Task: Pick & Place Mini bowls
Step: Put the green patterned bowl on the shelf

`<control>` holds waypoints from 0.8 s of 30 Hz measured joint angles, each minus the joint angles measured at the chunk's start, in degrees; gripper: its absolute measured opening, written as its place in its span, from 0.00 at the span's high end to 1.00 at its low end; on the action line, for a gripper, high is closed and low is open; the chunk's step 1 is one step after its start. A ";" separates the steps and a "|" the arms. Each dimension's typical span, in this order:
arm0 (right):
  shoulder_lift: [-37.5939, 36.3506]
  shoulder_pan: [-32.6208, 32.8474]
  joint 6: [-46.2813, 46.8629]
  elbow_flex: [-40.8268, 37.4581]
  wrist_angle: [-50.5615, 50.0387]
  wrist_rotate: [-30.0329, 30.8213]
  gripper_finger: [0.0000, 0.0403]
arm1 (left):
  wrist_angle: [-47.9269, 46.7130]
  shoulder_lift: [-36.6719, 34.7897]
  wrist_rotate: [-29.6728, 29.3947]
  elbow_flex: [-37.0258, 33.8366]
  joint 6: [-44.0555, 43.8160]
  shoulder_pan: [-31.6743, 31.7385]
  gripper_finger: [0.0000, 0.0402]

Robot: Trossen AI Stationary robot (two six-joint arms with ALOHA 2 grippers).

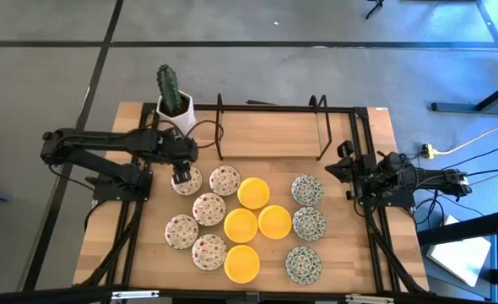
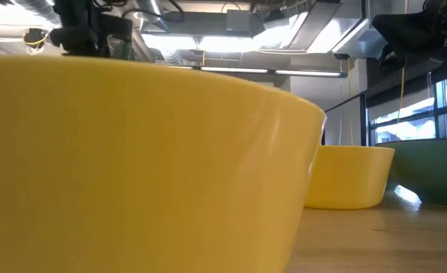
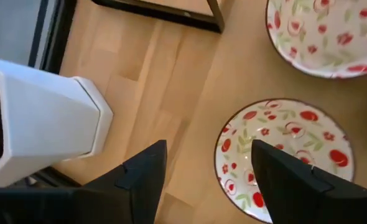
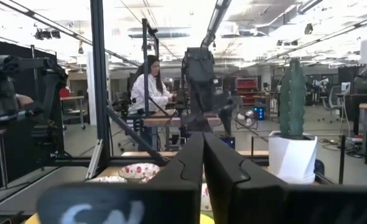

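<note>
Table-level, nearest first: a plain yellow mini bowl (image 2: 132, 167) fills the low view, a second yellow one (image 2: 348, 176) behind it and a green rim at right.

Mid-table, from above: twelve mini bowls sit in three loose groups — red-floral at left, four yellow (image 1: 257, 230) in the centre, three grey-green patterned (image 1: 306, 223) at right. All rest flat on the wooden table (image 1: 350, 143); none stacked.

Far-left corner of the cluster: the left gripper (image 1: 181, 176) hangs over the red-floral bowl (image 3: 285, 155) nearest the white cactus pot (image 3: 40, 127), fingers spread wide w/ nothing between them. Wrist cam shows one finger (image 3: 143, 177) over bare wood, the other over the bowl's inside, so the near rim lies in the gap. Looks like a release or a pre-grasp; can't say which.

If grasping: descend straight, keep the rim centred betw. the pads, close gently — shallow glazed rim likely slippery. Watch the pot just beside and the neighbouring floral bowl (image 1: 224, 179).

Right edge: right gripper (image 1: 348, 171) parked, fingers pressed together, empty. Beyond, a person stands in the lab.
</note>
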 joint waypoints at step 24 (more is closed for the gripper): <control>0.00 0.00 -1.40 1.01 -0.47 -0.09 0.93 | 1.79 14.60 11.06 -0.04 11.78 6.70 0.45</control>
